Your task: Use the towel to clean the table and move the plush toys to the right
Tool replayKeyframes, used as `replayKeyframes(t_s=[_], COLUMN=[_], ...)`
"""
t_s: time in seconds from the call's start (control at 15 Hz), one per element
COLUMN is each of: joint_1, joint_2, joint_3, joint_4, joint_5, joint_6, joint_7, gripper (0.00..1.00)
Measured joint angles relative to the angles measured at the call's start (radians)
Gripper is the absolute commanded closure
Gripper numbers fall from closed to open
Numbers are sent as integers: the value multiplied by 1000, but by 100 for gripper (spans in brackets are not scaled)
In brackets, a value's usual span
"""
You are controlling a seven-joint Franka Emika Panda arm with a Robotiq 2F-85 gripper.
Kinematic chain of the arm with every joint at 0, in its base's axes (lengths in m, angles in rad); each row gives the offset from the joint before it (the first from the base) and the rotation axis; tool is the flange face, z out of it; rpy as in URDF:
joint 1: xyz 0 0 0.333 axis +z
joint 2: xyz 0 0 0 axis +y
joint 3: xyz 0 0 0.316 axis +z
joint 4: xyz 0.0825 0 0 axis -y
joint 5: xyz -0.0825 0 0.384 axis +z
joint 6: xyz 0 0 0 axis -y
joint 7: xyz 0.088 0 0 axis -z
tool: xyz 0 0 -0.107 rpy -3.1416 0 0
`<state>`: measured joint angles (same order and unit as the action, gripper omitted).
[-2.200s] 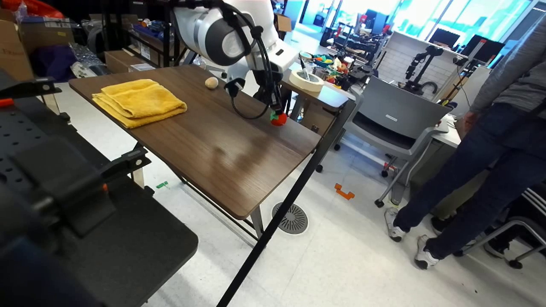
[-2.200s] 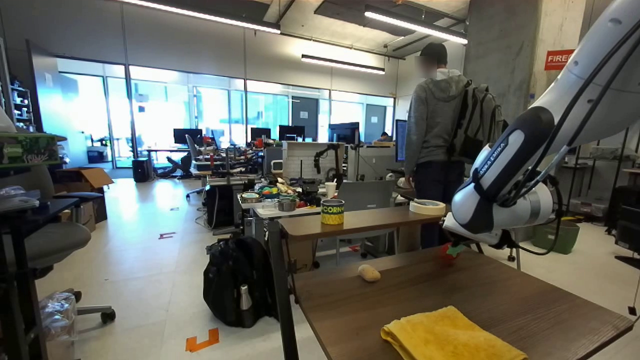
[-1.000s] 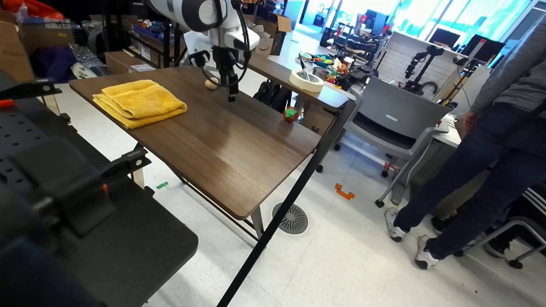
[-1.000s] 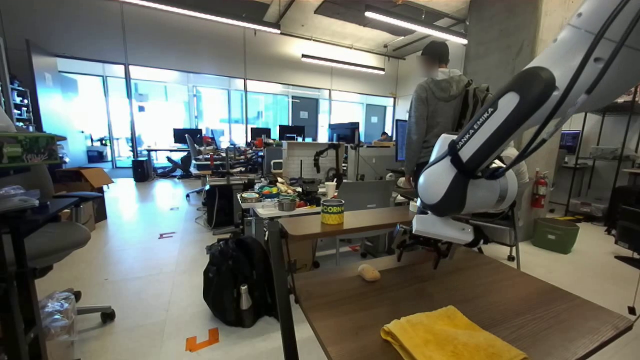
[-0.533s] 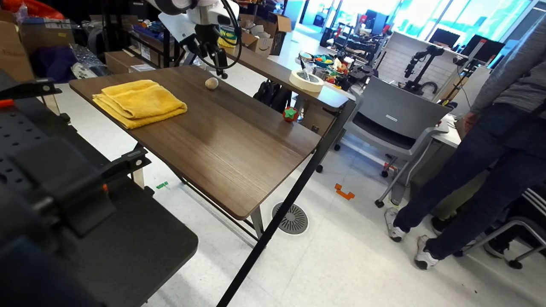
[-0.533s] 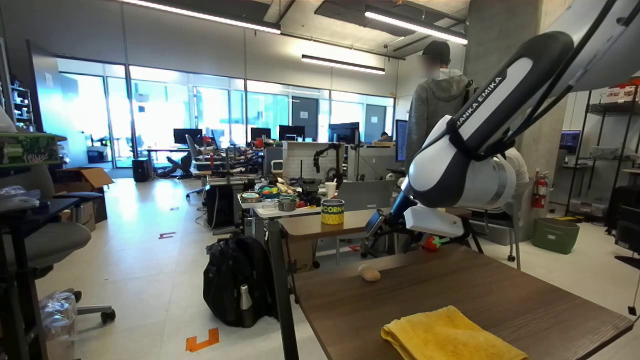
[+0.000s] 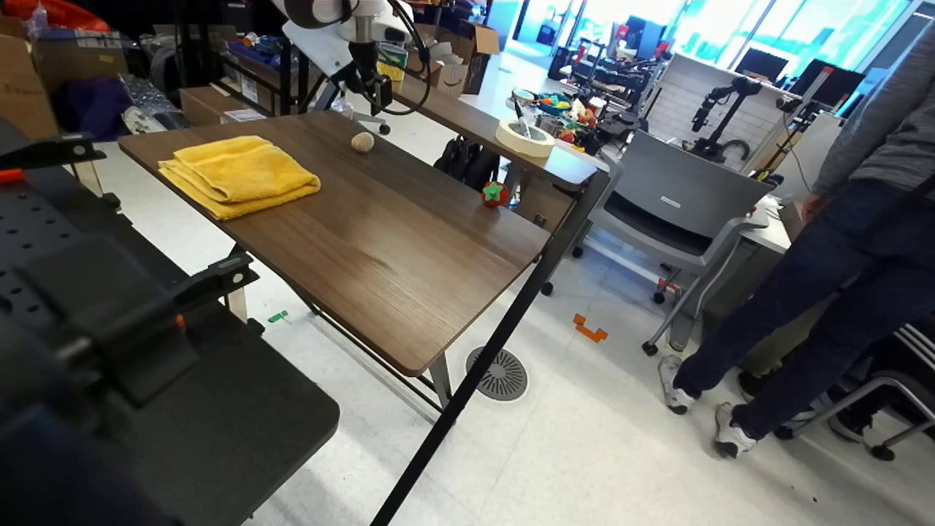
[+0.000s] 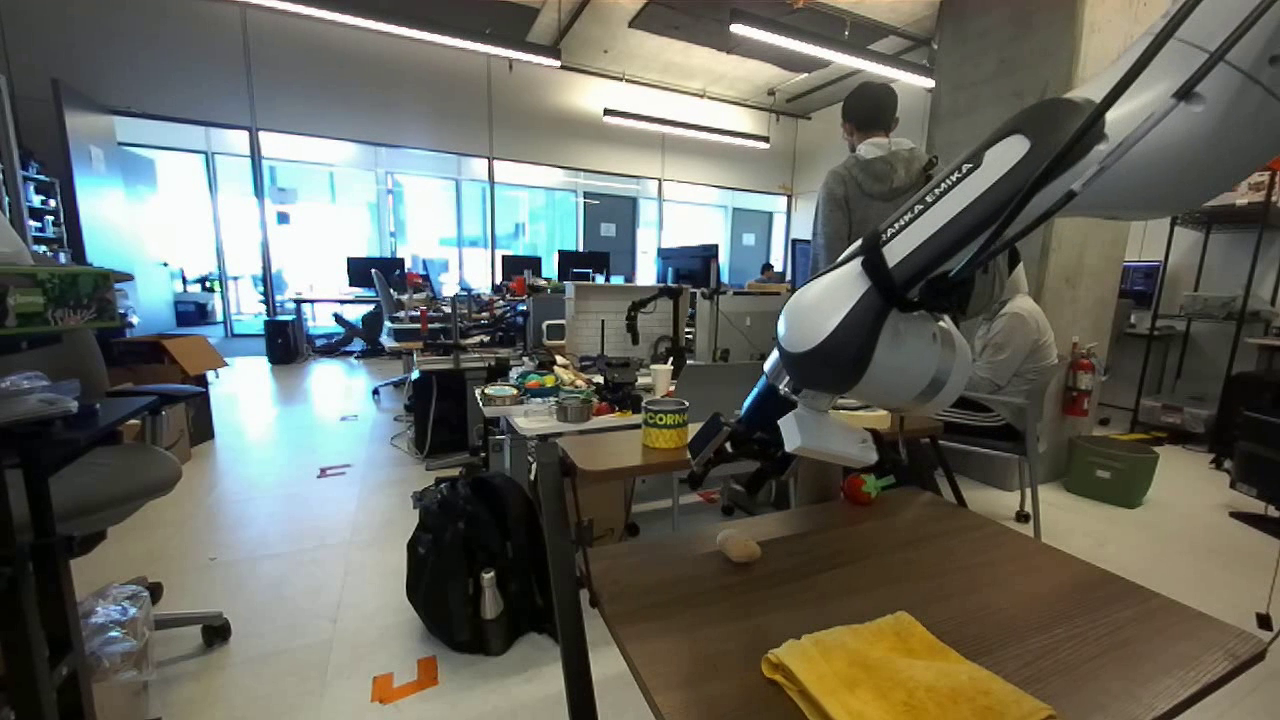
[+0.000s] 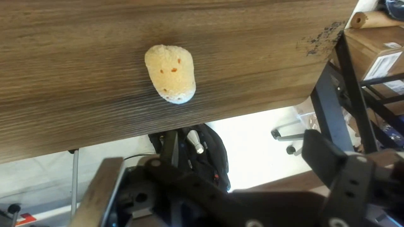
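Towel [image 8: 895, 672] cropped in an exterior view; wrist-view gripper [image 9: 241, 140] blurred, spread.

Corn can [image 8: 665, 424] and cream tape roll [image 7: 520, 147] on a narrow raised shelf [image 7: 456, 111].
The can stands upright, well apart from the roll, which lies flat. A black backpack [image 8: 465, 560] with a silver bottle [image 8: 491, 602] at its side rests on the floor [image 8: 300, 560] near an orange tape mark [image 8: 428, 675]. A grey chair [image 7: 679, 179] stands beyond the shelf; a round drain [image 7: 504, 374] is set in the floor. Farther back, a red fire extinguisher [image 8: 1079, 385] appears near a green bin [image 8: 1112, 475].
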<state>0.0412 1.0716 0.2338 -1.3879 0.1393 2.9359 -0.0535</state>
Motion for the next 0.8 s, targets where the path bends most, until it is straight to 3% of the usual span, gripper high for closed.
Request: replayKeyframes(t_s=[0.33, 0.8], joint_1=[20, 89], joint_2=[65, 93], joint_3=[-31, -149], joint_4=[112, 192], joint_5=[0, -13], joint_6=[-148, -242], joint_7=[0, 56], gripper=[0, 0])
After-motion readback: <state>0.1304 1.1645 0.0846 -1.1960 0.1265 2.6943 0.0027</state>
